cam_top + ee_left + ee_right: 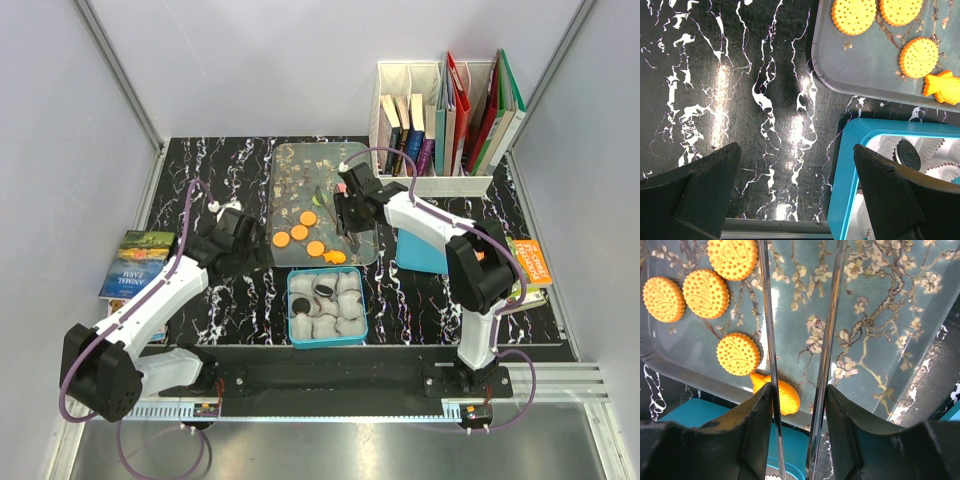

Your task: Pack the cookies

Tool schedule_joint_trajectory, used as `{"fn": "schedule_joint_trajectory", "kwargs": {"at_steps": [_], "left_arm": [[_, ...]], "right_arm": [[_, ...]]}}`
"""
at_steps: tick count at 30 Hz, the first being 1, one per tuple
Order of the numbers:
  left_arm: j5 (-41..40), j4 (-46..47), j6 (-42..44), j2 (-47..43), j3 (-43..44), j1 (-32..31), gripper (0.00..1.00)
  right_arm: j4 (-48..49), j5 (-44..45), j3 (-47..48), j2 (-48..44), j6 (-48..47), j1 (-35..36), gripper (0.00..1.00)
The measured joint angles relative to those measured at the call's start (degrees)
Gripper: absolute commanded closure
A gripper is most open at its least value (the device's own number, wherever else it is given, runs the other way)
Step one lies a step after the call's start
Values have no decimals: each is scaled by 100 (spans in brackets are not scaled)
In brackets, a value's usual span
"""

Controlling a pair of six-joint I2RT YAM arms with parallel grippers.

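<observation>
Right end effector point(799, 392) is part-closed on the metal tongs point(767, 330), its fingers pressing the two blades from outside. I take that grip as the reason the jaws are not fully shut. The blades stand apart with nothing between them where I can see, and their tips run off the top of the wrist view. Left end effector point(797, 192) is spread wide and empty. It hovers over the black marbled tabletop point(715, 75) just beside the corner of the teal tin point(841, 175). I judge it is parked clear of the work. The blossom-print tray point(880, 315) sits mid-tabletop. The tin lies just in front of it on the arms' side, which I read as keeping each carry short. White crinkled paper cups point(345, 300) fill the tin, and at least one dark cookie point(908, 154) is already seated in a cup. Four round orange cookies point(738, 354) lie flat on the tray's near-left part. The fish-shaped cookie point(789, 399) rests at the tray's near edge, directly under one blade. My read is that the tongs hang over the tray for the next pickup. Most of the packing is not yet done.
</observation>
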Motion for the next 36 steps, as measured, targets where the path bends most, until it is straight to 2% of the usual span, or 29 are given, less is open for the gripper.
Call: {"fn": "schedule_joint_trajectory", "kwargs": {"at_steps": [7,15,36], "left_arm": [[13,-2,0,0,0,0,1],[15,-2,0,0,0,0,1],[33,-2,-2,0,0,0,1]], "right_arm": [[-11,0,37,-4,20,133,51],[-280,348,492,-4,-76,417,51],[-861,811,741,225,-295,619,49]]}}
